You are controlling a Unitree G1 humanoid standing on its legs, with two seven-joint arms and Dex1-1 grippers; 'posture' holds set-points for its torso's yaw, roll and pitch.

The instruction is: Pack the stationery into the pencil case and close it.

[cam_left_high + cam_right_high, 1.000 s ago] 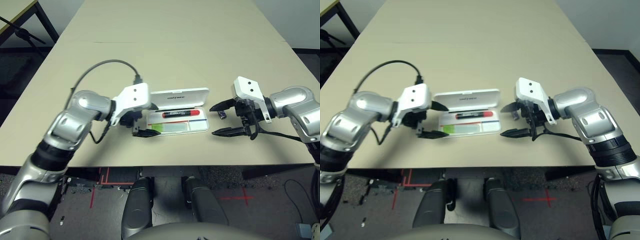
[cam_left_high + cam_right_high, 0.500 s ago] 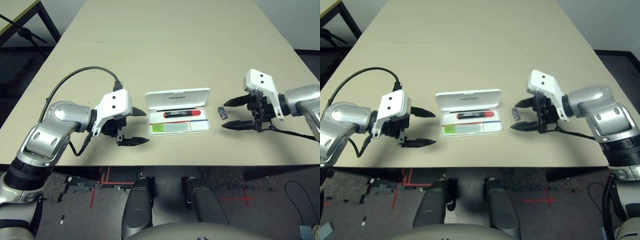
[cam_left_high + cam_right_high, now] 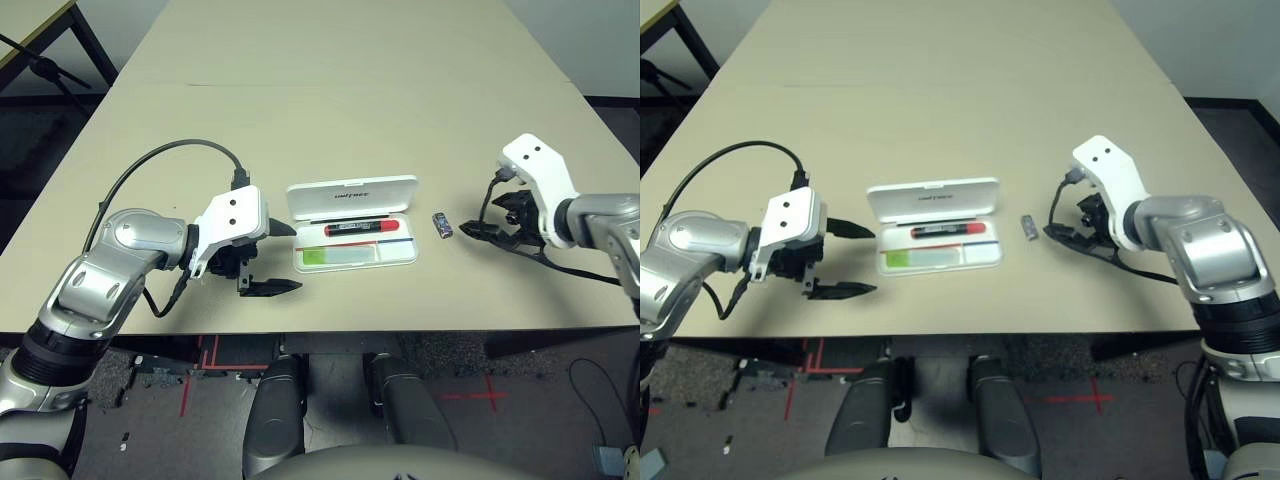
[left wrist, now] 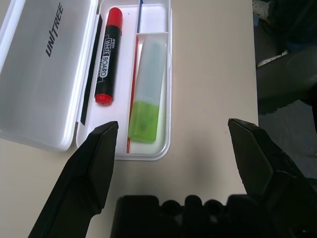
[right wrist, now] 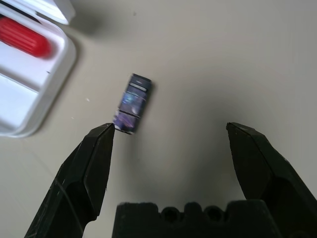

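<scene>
The pencil case lay open on the desk, its lid tilted up along the far side. Two of the three pieces of stationery were already inside: the marker, black with red ends, in the long compartment nearer the hinge, and the highlighter, green at one end and pale along the rest, in the compartment nearer the robot. The small dark block was the one left out, flat on the desk just beside the case, on the robot's right of it.

The left pincer stood with its fingers well apart and empty, next to the case's left end. The right pincer was also spread wide with nothing in it, near the block and to the robot's right of it.

The step in hand looked to be picking up that last piece. The next move called for the right pincer to shift toward the case until the block sat between its fingers, then go low and close on it. As the block was small and lay at a slant, a grip off its line could have pushed it against the case. After that it remained to drop it in and shut the lid.
</scene>
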